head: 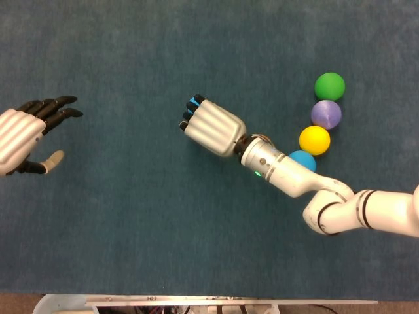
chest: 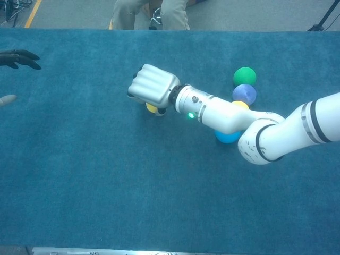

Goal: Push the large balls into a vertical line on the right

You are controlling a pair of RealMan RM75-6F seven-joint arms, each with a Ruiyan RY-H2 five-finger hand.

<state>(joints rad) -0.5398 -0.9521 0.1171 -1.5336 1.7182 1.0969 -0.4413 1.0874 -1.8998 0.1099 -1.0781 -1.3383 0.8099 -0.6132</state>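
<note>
Fingers (head: 190,112) of the right hand (head: 211,127) curl down over the carpet (head: 131,216), and something small sits under them: the head view shows a sliver of blue at the fingertips, the chest view a yellow ball (chest: 152,108) peeking out below the palm. Whether the hand grips either or merely cups them I cannot tell. Its ribbed back faces up, knuckles pointing away from the ball row, with the forearm (head: 278,171) running back toward the right across the line.

Four large balls lie on the right: green ball (head: 329,86) at the top, purple ball (head: 325,114) touching it below, a big yellow ball (head: 314,140) next and slightly left, then a blue ball (head: 303,160) half hidden by the forearm. The lower two drift leftward, so the line looks bent rather than vertical.

The main risk, as I judge it, is the forearm itself: it passes above the blue ball, so any sweep could knock the row further out of true. A smooth ball could also roll off sideways when nudged.

The left hand (head: 23,134) hovers far left, fingers spread, holding nothing.
</note>
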